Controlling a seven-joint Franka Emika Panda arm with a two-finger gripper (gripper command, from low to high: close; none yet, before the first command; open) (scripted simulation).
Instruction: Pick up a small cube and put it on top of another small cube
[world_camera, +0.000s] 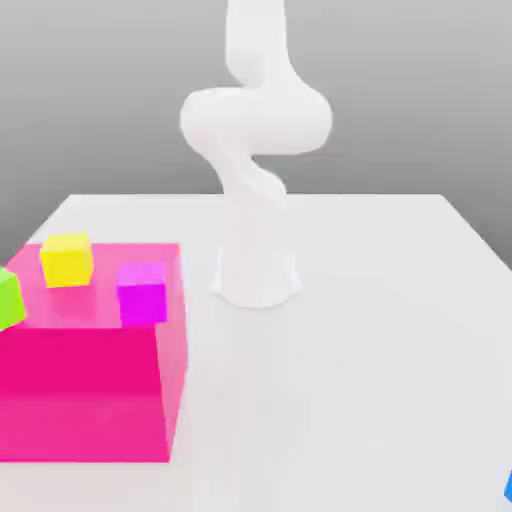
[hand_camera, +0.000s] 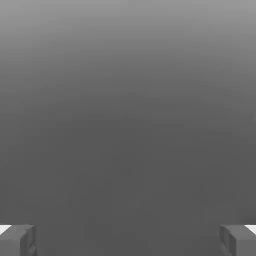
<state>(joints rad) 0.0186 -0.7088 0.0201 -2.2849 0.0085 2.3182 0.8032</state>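
- Exterior view gives me a white surface (world_camera: 400, 330) running back to a plain grey backdrop that fades from lighter above to darker near the surface edge.
- Landmark for me is the big pink block (world_camera: 85, 385), sitting on the surface toward the exterior view's left; its top face is flat and paler than its front.
- On the pink block's top I see a yellow cube (world_camera: 67, 259) near the back edge, and a magenta cube (world_camera: 142, 292) near the block's edge that faces the arm base. The two are near each other but apart.
- A green cube (world_camera: 9, 298) shows partly at the frame edge, at the pink block's far side from the arm.
- A sliver of something blue (world_camera: 508, 487) sits at the frame corner, well apart from the pink block.
- White arm (world_camera: 256, 130) rises from its base (world_camera: 257, 280) just beside the pink block, twisting upward out of frame.
- Hand view shows me the end effector (hand_camera: 128, 240) with its fingertips (hand_camera: 17, 240) spread wide, nothing between them, facing only grey backdrop.
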